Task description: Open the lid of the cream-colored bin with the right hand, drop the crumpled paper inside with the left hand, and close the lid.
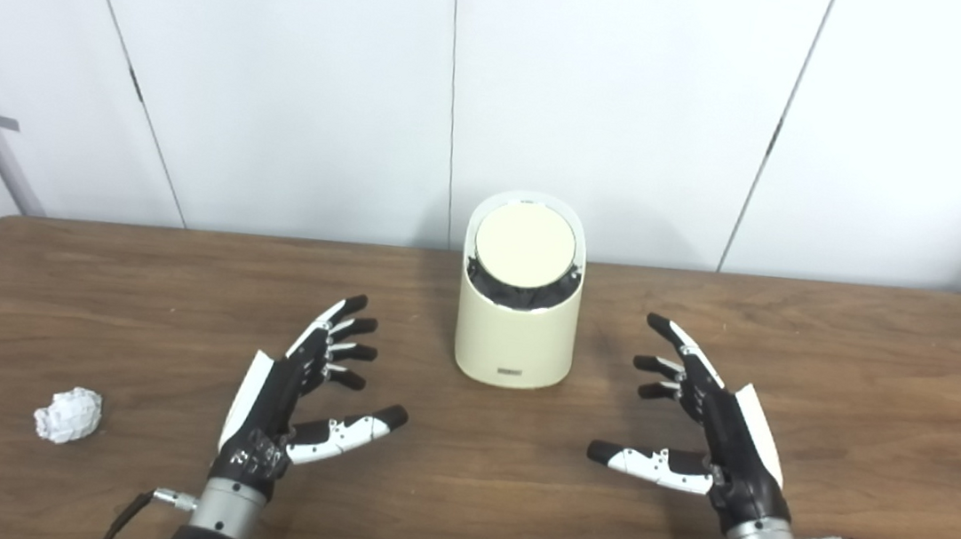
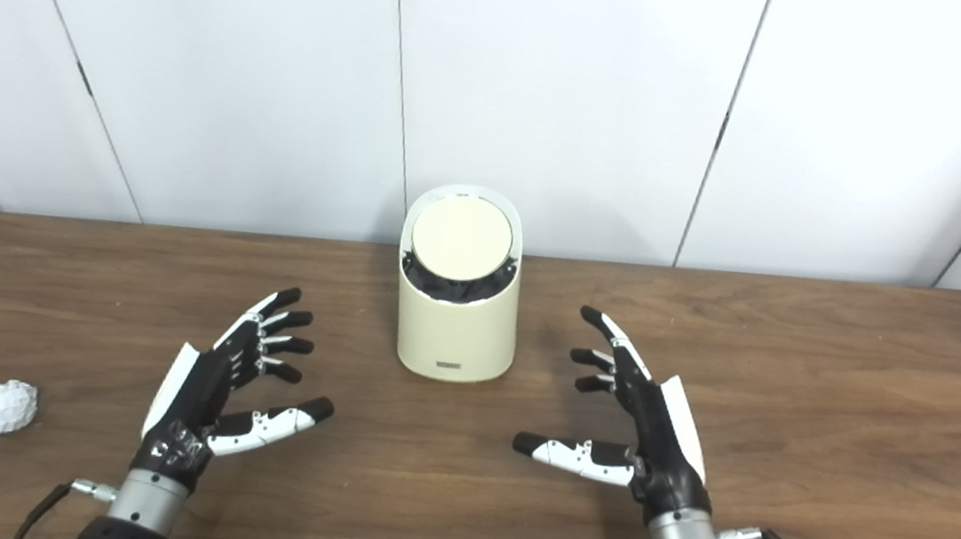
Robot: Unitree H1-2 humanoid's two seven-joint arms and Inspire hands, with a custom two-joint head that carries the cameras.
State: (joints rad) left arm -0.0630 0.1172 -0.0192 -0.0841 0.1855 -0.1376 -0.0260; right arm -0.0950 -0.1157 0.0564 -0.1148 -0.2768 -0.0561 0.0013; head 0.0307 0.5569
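Both black-and-white robot hands enter from the bottom edge above a dark brown wood-grain table (image 1: 878, 392). Left hand (image 1: 288, 401): fingers spread and extended toward the far edge, thumb angled inward, holding nothing. Right hand (image 1: 717, 437): a mirror of the left, fingers apart and thumb pointing inward, likewise empty. The two hands stand well apart, palms facing each other, with bare tabletop between them.

Small crumpled ball of white paper (image 1: 69, 415): lies on the table near the front left, to the left of the left hand and apart from it; roughly round, with no clear long axis.

Cream-colored cylindrical bin (image 1: 515, 336): stands upright beyond the hands, near the table's far edge and about midway across it, its long axis vertical. Its top is cut on a slant, so the round cream lid (image 1: 525, 246) tilts toward the camera. The lid sits closed within the rim, with a dark band showing below it. A small dark label marks the base at the front.

Background: white wall panels (image 1: 286, 79) divided by thin dark seams rise directly behind the table.
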